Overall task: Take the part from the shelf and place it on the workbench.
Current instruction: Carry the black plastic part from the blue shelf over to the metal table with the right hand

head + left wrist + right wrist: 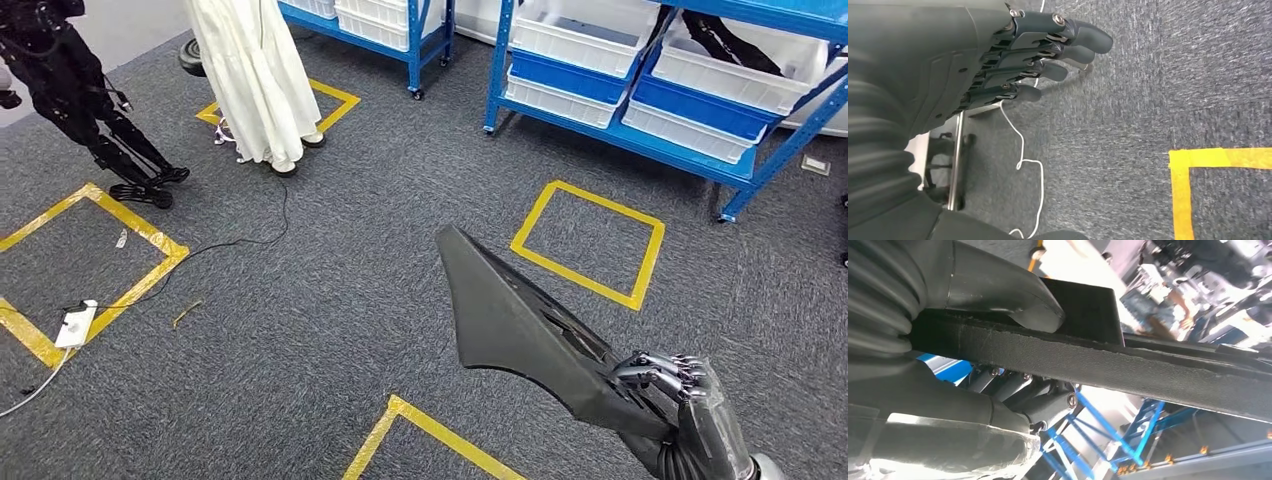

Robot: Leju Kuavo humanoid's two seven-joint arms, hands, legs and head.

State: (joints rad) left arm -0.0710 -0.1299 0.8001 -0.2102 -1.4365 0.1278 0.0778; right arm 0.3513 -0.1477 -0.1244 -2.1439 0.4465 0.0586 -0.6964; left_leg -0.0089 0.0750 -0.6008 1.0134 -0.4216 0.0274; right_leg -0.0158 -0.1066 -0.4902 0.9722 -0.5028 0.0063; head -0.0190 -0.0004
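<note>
Part (510,320), long dark wedge-shaped panel, lower right of head view, carried above carpet (350,250), wide end pointing toward frame centre. Right hand (690,410) grasps its narrow end, fingers (655,372) wrapped over edge; likely for balance. Left hand (1013,60) released, holding nothing, fingers apart. Blue shelf (640,90) upper right. Counter unseen; placing not yet done.

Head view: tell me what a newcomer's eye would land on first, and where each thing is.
First, the long dark grey pointed plastic part, held by the robot's right hand at lower right, with its wide end up over the grey carpet. Next, the blue metal shelves with white and blue bins along the top right. Then the yellow tape squares on the carpet, and a person in a long white coat at upper left.
</note>
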